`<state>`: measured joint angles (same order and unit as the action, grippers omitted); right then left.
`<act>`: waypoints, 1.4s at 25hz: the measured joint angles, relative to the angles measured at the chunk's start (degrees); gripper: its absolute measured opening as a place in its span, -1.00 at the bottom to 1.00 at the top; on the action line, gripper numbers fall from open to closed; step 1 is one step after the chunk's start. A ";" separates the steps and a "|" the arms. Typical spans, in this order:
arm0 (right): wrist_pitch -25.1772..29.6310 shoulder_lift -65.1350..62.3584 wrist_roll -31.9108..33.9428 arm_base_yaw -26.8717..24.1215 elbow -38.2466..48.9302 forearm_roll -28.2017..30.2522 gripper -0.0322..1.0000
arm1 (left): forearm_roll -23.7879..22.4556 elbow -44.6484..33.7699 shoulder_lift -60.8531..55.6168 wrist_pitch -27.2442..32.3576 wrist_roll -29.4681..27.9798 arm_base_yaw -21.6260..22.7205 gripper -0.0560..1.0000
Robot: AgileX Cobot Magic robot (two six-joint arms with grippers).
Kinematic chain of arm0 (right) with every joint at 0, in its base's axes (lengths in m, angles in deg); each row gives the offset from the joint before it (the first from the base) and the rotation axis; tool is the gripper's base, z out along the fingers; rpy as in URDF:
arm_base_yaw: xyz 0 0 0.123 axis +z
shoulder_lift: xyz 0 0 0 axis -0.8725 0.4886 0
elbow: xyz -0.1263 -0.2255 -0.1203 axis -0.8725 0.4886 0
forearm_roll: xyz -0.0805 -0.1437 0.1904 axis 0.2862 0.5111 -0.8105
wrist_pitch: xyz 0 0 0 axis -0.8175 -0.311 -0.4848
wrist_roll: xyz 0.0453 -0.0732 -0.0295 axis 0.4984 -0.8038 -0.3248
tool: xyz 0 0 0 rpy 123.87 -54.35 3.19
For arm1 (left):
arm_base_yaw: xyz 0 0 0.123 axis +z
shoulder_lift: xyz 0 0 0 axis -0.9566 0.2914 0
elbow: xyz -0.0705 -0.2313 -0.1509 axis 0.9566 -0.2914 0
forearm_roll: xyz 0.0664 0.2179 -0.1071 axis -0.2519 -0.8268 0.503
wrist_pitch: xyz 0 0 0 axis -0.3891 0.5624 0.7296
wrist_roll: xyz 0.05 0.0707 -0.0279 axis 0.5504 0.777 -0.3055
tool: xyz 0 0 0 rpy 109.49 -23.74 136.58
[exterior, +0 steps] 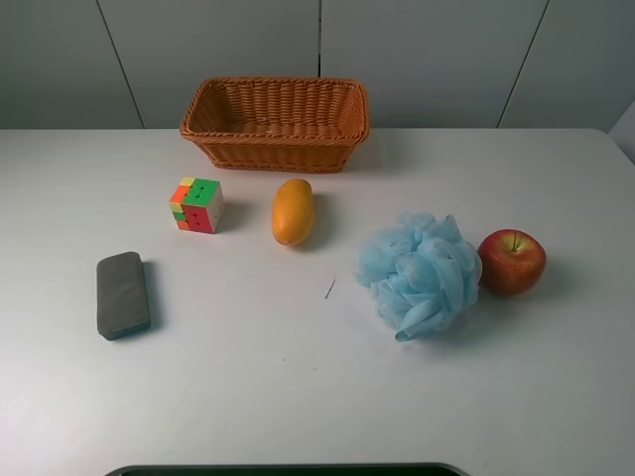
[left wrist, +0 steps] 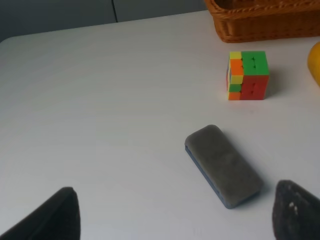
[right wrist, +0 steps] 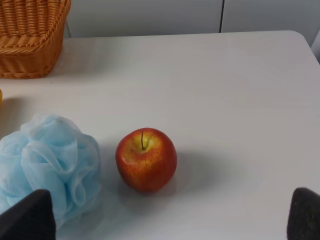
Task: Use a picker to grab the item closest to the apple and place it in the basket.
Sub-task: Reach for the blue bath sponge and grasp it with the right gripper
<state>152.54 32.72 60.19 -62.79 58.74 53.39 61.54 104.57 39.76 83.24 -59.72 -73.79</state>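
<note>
**Blue bath pouf sits right next to the apple, both sets of fingers spread and empty**

On the far left, the left fingers (left wrist: 297,212) are spread wide with nothing between them. They hang over the white surface (exterior: 248,387) near a gray felt eraser (exterior: 123,295) that's lying flat. Moving right we've got a Rubik's cube (exterior: 196,205), then a mango (exterior: 293,211) just past it. Behind those two, at the back of the surface, is the wicker basket (exterior: 273,147), and as far as we can see there's nothing in it. Right of the mango is the blue bath pouf (exterior: 420,273). It's just beside the apple (exterior: 511,261), with a sliver of surface between them in the right wrist view. The apple stands stem up, furthest right. The right fingers (right wrist: 30,215) are spread apart too, holding nothing, with the apple and pouf in front of them.
</note>
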 joint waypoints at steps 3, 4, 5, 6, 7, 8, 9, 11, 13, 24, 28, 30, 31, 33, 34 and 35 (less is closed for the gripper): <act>0.00 0.00 0.00 0.00 0.00 0.00 0.41 | 0.00 0.00 0.00 0.00 0.00 0.00 0.51; 0.00 0.00 0.00 0.00 0.00 0.00 0.41 | 0.00 0.00 0.00 0.00 0.00 0.00 0.51; 0.00 0.00 0.00 0.00 0.00 0.00 0.41 | 0.00 0.00 0.00 0.00 0.00 0.00 0.51; 0.00 0.00 0.00 0.00 0.00 0.00 0.41 | 0.00 0.00 0.00 0.00 0.00 0.00 0.51; 0.00 0.00 0.00 0.00 0.00 0.00 0.41 | 0.00 0.00 0.00 0.00 0.00 0.00 0.51; 0.00 0.00 0.00 0.00 0.00 0.00 0.41 | 0.00 0.00 0.00 0.00 -0.11 0.00 0.51; 0.00 0.00 0.00 0.00 0.00 0.00 0.41 | 0.00 0.00 0.00 0.00 -0.11 0.00 0.51; 0.00 0.00 0.00 0.00 0.00 0.00 0.41 | 0.00 0.00 0.00 0.00 -0.21 0.00 0.51; 0.00 0.00 0.00 0.00 0.00 -0.10 0.41 | 0.00 0.00 0.00 0.00 -0.21 0.00 0.51; 0.00 0.00 0.24 0.00 0.00 -2.82 0.41 | 0.00 0.00 0.00 0.00 -0.21 0.00 0.51; 1.32 1.20 -0.16 0.00 -2.11 -3.17 0.41 | 0.00 0.00 0.00 0.00 -0.21 0.00 0.51; 1.98 4.84 -1.44 0.00 -5.43 -3.60 0.41 | 0.00 0.00 0.00 0.00 -0.33 0.00 0.51; 2.09 7.41 -2.39 0.00 -6.89 -4.05 0.41 | 0.00 0.00 0.00 0.00 -0.33 0.00 0.51; 2.34 13.00 -4.34 0.00 -10.43 -4.64 0.41 | 0.00 0.00 0.00 0.00 -0.33 0.00 0.51; 2.34 16.30 -5.80 0.00 -11.87 -5.09 0.41 | 0.00 0.00 0.00 0.00 -0.33 0.00 0.51; 2.48 19.66 -7.06 0.00 -13.48 -6.08 0.41 | 0.00 0.00 0.00 0.00 -0.33 0.00 0.51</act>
<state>155.01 52.38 53.13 -62.79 45.27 47.30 61.54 104.57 39.76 83.24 -60.05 -73.79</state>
